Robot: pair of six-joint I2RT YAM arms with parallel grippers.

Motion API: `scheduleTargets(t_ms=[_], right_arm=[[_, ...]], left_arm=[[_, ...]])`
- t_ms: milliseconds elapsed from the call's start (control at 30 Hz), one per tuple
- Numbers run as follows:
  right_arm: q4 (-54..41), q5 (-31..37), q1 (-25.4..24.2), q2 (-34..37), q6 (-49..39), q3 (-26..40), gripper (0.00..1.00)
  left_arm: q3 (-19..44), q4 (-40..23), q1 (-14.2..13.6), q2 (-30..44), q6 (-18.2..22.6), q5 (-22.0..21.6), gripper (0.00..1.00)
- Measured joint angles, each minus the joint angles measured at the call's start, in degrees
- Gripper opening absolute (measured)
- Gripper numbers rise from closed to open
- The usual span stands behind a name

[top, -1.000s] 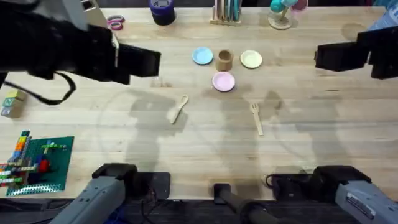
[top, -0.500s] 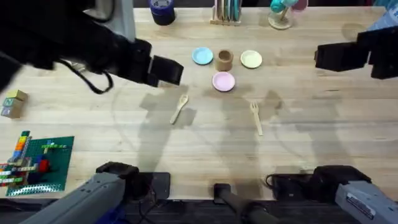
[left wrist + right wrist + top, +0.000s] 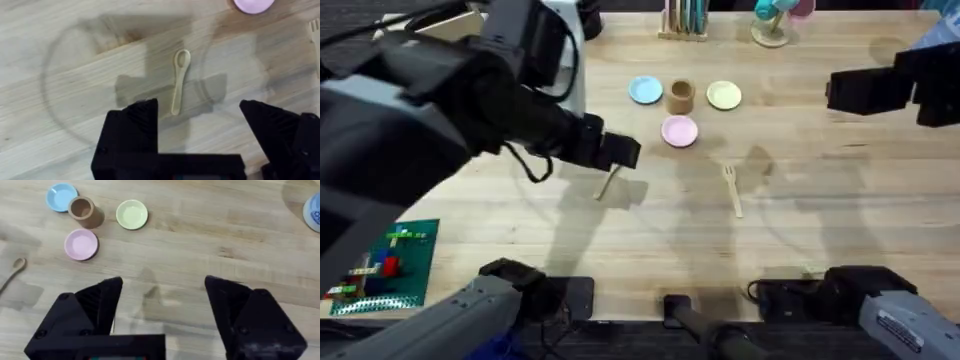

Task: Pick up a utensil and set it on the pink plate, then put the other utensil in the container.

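The wooden spoon (image 3: 179, 80) lies flat on the table, just ahead of my left gripper (image 3: 200, 125), which hangs open above its handle end. In the overhead view the left gripper (image 3: 617, 152) covers the spoon's bowl, leaving only the handle (image 3: 608, 186) visible. The wooden fork (image 3: 732, 188) lies right of centre, untouched. The pink plate (image 3: 680, 131) sits bare in front of the brown cup (image 3: 681, 96). My right gripper (image 3: 165, 305) is open and holds nothing, raised at the far right (image 3: 850, 92), well away from the fork.
A light blue plate (image 3: 645, 90) and a pale yellow plate (image 3: 724, 95) flank the cup. A green brick baseplate (image 3: 395, 255) lies at the lower left. A holder (image 3: 685, 20) and other items line the back edge.
My left arm has swung right and toward the table's middle, coming from the far left to above the spoon. The right arm, spoon, fork and plates have not moved.
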Motion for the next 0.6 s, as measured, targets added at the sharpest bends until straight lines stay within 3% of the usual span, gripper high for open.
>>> scheduleTargets(t_ms=[267,600], right_arm=[[0.0,0.0,0.0,0.0,0.0,0.0,0.997],[0.0,0.0,0.0,0.0,0.0,0.0,0.998]], left_arm=[[-0.2,2.1,-4.2,9.8,-2.9,-2.2,0.996],[-0.3,6.6,-4.7,18.6,-3.7,-3.0,0.996]])
